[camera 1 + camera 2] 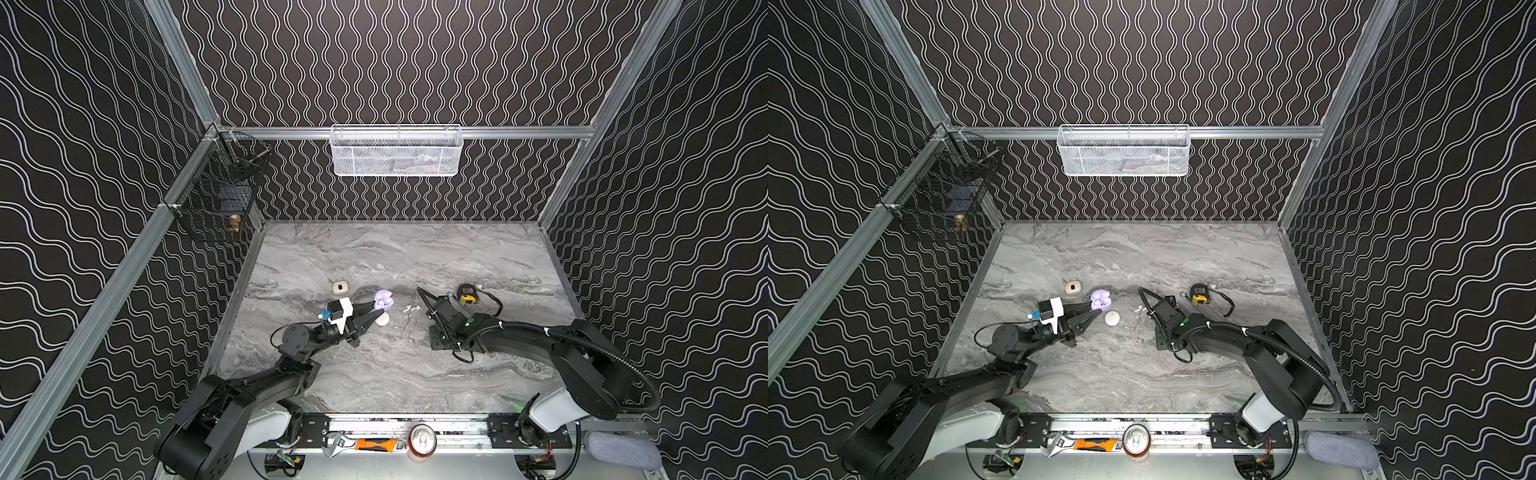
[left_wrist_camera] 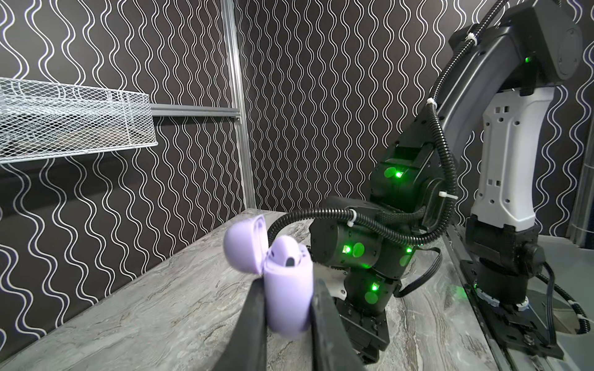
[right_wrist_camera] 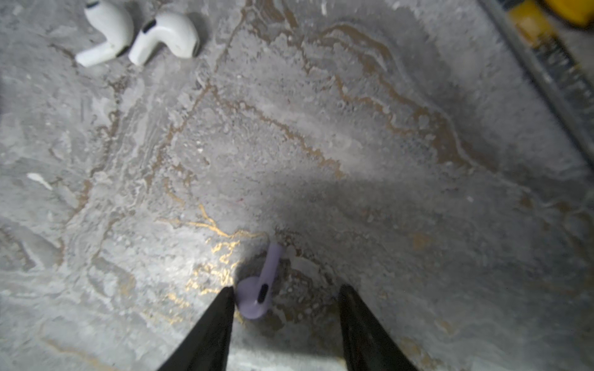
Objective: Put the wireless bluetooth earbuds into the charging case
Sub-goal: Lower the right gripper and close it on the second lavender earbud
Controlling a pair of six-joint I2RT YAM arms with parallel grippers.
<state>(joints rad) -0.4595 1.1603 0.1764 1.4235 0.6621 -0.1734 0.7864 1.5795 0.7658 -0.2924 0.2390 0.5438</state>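
Left tool [image 2: 287, 284] clamps the lilac case [image 2: 289, 308] upright, lid open, so its socket faces up for loading. Right tool [image 3: 286, 288] stands open astride the lilac earbud [image 3: 254, 300] on the table [image 3: 321, 128], one finger [image 3: 221, 308] touching it, apparently ready to pinch.

Grey marble-patterned tabletop [image 3: 353, 128] looks matt and grainy. Lilac egg-shaped plastic case [image 2: 289, 298] is smooth, satin. Two white stemmed plastic earbuds [image 3: 167, 32] are glossy. White metal mesh basket [image 1: 395, 153] is matt.
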